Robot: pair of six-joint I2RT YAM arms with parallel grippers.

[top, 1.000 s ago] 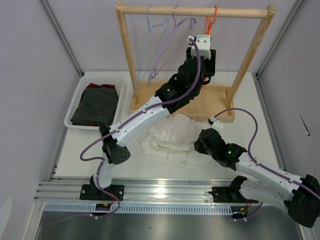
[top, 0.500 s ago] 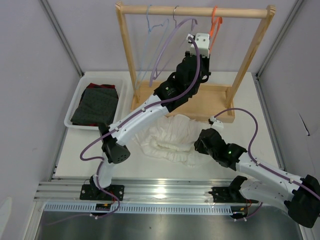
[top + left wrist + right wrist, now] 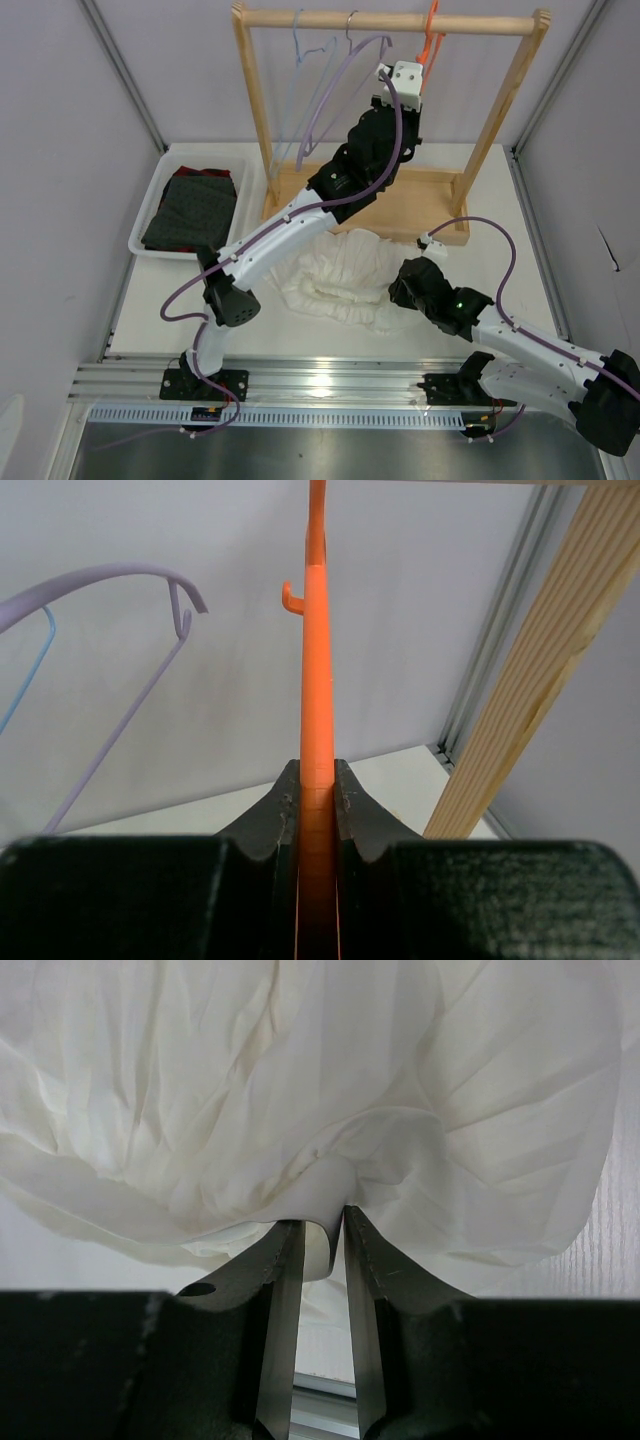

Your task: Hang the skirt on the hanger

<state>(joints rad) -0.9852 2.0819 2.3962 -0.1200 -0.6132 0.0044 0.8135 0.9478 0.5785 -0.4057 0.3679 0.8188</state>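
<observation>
1. I have two claws, and both have something between their fingers.
2. My left claw (image 3: 318, 780) is clenched on the hanger (image 3: 315, 660). Its two fingers press flat against either side of the thin orange strip, which runs straight up between them.
3. There is one orange hanger. I hold it up at the wooden rack (image 3: 390, 20) by the far edge of the worktop (image 3: 160, 300), with its hook reaching the top rail toward the right post. I cannot tell whether the hook bears on the rail.
4. Two other hangers hang on that rail to the left of mine, making three in all: one lilac hanger (image 3: 330, 90) and one pale blue hanger (image 3: 300, 50).
5. My right claw (image 3: 325, 1235) is partly open around a small fold of the skirt (image 3: 335, 275), with white fabric bulging up between the two fingers.
6. There is one skirt. It lies crumpled in the middle of the worktop, closer to the near edge than the rack is, with my left arm passing above it.
7. One white bin (image 3: 150, 210) sits at the left edge and holds one dark dotted garment (image 3: 195, 210), folded, well apart from the skirt.
</observation>
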